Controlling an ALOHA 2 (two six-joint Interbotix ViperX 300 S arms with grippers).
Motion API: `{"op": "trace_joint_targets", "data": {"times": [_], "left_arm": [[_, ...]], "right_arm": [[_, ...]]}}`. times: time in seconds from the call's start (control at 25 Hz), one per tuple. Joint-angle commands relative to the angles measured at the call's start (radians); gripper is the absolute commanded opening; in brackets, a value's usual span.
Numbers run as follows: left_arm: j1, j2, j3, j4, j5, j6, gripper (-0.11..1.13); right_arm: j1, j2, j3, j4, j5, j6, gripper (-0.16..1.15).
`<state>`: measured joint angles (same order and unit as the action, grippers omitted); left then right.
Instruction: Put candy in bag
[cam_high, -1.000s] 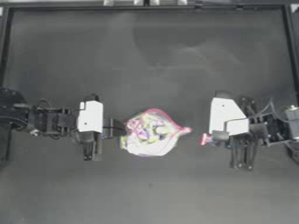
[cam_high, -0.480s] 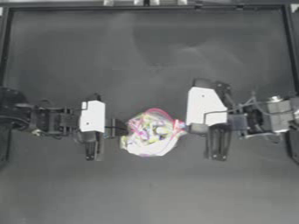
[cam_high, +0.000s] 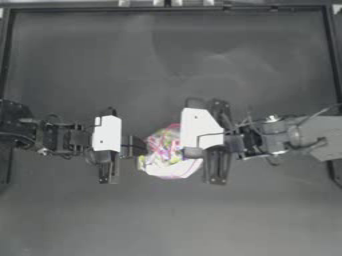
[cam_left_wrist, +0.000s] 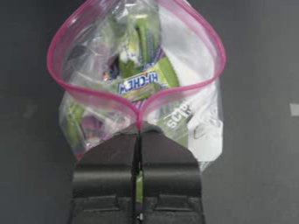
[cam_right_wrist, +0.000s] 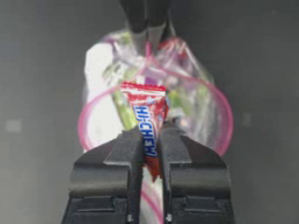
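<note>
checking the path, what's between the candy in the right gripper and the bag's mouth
Nothing: in the right wrist view the candy, pinched in the right gripper, points at the bag's open pink-rimmed mouth.

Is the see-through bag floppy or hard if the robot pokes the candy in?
Probably floppy: the bag looks crinkled, and its pink rim bends where the left gripper pinches it. It may sag when the right gripper pushes the candy in.

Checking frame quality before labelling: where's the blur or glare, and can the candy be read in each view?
Top view: soft; bag washed out, candy hidden under the right gripper. Right wrist view: candy sharp, lettering legible; bag behind it hazy. Left wrist view: left gripper and pink strip crisp, white glare on the plastic, green candy inside the bag legible.
</note>
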<state>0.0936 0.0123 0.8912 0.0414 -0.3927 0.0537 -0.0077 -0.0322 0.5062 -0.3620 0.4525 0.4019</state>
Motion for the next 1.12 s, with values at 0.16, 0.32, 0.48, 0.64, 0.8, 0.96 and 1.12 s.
{"op": "trace_joint_targets", "data": {"times": [0.16,0.32,0.48,0.64,0.8,0.96,1.12], "left_arm": [[0.000,-0.023,-0.012,0.003,-0.005,0.002,0.02],[0.000,-0.025,-0.009,0.005,-0.005,0.002,0.02],[0.000,-0.025,-0.006,0.005,-0.005,0.002,0.02],[0.000,-0.025,-0.006,0.005,-0.005,0.002,0.02],[0.000,-0.025,-0.003,0.005,-0.003,0.002,0.02],[0.000,-0.025,-0.003,0.005,-0.003,0.002,0.02],[0.000,-0.038,-0.002,0.009,-0.003,0.003,0.02]], "right_arm": [[-0.005,0.049,-0.037,0.002,-0.020,0.000,0.43],[-0.006,0.069,-0.046,0.000,-0.020,0.000,0.46],[-0.006,0.071,-0.046,0.005,-0.020,0.000,0.69],[-0.006,0.075,-0.046,0.005,-0.021,0.003,1.02],[-0.006,0.074,-0.057,0.000,-0.015,0.005,1.01],[-0.006,0.051,-0.071,-0.005,0.000,0.002,1.00],[-0.005,-0.021,-0.049,-0.005,-0.003,0.002,1.00]]}}
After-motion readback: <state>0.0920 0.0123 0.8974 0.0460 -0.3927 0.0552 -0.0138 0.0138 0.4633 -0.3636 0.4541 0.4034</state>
